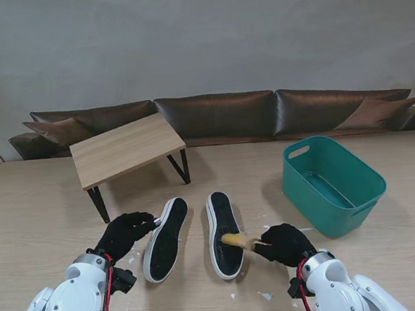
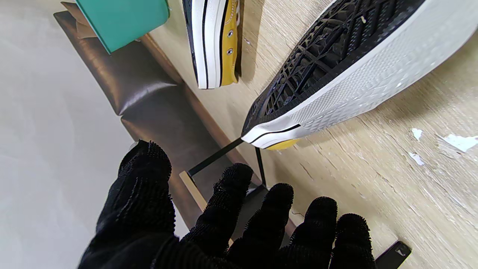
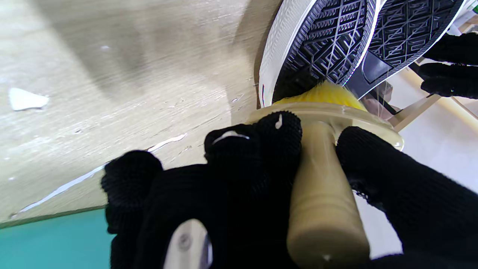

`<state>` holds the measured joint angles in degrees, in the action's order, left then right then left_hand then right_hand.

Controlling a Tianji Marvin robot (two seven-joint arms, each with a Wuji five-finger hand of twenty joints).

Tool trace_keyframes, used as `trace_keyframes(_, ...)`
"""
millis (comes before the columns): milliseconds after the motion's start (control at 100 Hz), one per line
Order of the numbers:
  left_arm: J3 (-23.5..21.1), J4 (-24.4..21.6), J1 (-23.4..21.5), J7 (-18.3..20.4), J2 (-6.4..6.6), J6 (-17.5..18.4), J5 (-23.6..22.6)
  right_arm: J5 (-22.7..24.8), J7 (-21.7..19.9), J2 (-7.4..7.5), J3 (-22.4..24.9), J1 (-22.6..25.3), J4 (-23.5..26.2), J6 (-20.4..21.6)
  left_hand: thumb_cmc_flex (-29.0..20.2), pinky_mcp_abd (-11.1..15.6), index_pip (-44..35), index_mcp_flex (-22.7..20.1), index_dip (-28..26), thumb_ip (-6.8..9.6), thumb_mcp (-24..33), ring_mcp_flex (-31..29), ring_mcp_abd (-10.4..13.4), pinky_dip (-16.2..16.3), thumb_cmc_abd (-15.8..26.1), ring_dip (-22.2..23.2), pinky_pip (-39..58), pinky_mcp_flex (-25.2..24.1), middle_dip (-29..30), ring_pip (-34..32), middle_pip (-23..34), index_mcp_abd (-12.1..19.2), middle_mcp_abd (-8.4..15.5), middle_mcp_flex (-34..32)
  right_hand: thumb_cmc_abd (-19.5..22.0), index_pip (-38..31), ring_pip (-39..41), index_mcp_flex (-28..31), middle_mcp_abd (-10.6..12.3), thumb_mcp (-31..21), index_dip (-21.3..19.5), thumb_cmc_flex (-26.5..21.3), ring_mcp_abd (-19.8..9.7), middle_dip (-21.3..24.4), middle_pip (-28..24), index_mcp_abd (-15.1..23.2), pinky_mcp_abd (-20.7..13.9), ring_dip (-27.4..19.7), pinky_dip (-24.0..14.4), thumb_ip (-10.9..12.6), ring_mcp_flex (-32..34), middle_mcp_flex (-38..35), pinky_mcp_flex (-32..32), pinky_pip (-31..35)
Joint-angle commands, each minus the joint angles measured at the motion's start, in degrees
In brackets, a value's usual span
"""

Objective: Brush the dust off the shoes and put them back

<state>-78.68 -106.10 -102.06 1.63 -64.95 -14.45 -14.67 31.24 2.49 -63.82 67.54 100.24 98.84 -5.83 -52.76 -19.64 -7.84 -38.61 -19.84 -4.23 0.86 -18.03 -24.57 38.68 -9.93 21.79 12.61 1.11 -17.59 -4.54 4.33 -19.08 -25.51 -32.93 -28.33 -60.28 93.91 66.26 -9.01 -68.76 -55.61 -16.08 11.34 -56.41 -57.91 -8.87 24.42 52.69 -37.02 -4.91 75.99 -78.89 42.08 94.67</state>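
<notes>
Here the wooden table (image 1: pixel 34 213) carries everything, with a dark leather sofa (image 1: pixel 218 113) running along its far edge. A small wooden bench (image 1: pixel 124 148) on black legs stands toward the far left, and a teal plastic tub (image 1: pixel 334 182) sits on the right side, well apart from the bench.

Between them, nearer to me, lie 2 shoes with black patterned soles turned up and white rubber edges. The left shoe (image 1: pixel 166 239) angles slightly, and the left wrist view shows its sole raised off the table with yellow canvas beneath. The right shoe (image 1: pixel 225 234) lies just beside it, about parallel.

The right hand (image 1: pixel 283 243), in a black glove, is clamped around the pale handle of a brush (image 1: pixel 240 240), whose yellow bristles press against the right shoe's sole near its middle. The left hand (image 1: pixel 124 232), also gloved in black, sits just beside the left shoe's outer edge; its fingers (image 2: pixel 231 201) are spread apart and hold nothing.

Small white scraps (image 1: pixel 265 295) are scattered on the table near both arms.
</notes>
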Motion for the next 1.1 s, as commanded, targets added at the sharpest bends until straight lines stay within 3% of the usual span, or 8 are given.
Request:
trace_keyframes(0,0.1,0.0,0.0,1.1,-0.08,-0.3,0.1,0.1,-1.5,0.10,0.0,0.1,0.1,0.0,-2.0,0.1,0.1,-1.0,-0.1,2.56,-1.4,0.4,-1.1,0.4,2.0,0.2,-1.7,-0.4,0.0,-0.3,0.0,-0.5,-0.6,-0.4,0.4,-2.3,0.4,6.6,-0.4,-4.0,-1.5,-2.5,-6.1,-0.2,0.0,-3.7,-0.5,-0.2,-0.5,1.9,-1.0,-3.6,22.1,0.9)
trace_keyframes(530,-0.1,-0.2,-0.3,1.2,-0.04,-0.2,0.0,-2.3,-6.3,0.92,4.9,3.5,3.8,2.7,-2.0,0.1,0.1,-1.0,-0.1,2.56,-1.5,0.4,-1.0,0.4,2.1,0.2,-1.7,-0.5,0.0,-0.3,0.0,-0.4,-0.5,-0.4,1.6,-2.6,1.2,7.3,-1.6,-5.4,-2.2,-3.4,-4.3,0.0,-1.0,-5.0,0.9,0.2,-1.1,1.9,-1.1,-3.8,22.3,1.8)
trace_keyframes(810,-0.1,-0.2,-0.4,0.9,-0.12,-0.3,0.0,-7.0,-5.6,0.08,4.2,2.1,5.6,-3.0,-2.0,0.1,0.1,-1.0,-0.1,2.56,-1.5,0.4,-1.2,0.4,2.1,0.2,-1.7,-0.5,0.0,-0.3,0.0,-0.5,-0.6,-0.4,0.9,-2.4,1.5,7.6,-2.3,-6.1,-2.2,-4.1,-3.8,0.7,-1.7,-5.8,1.4,0.5,-1.6,1.5,-1.1,-3.8,22.3,2.2)
trace_keyframes(1090,0.0,-0.2,-0.3,1.0,-0.11,-0.6,0.2,-6.6,-1.0,-1.23,-0.3,-3.1,4.6,-8.2,-2.0,0.1,0.1,-1.0,-0.1,2.56,-1.4,0.4,-1.1,0.4,2.2,0.2,-1.7,-0.5,0.0,-0.3,0.0,-0.5,-0.5,-0.4,1.1,-2.3,1.3,7.5,-2.3,-5.7,-2.3,-4.2,-3.7,1.2,-1.5,-5.8,1.6,0.4,-1.7,1.3,-1.1,-3.7,22.3,2.0)
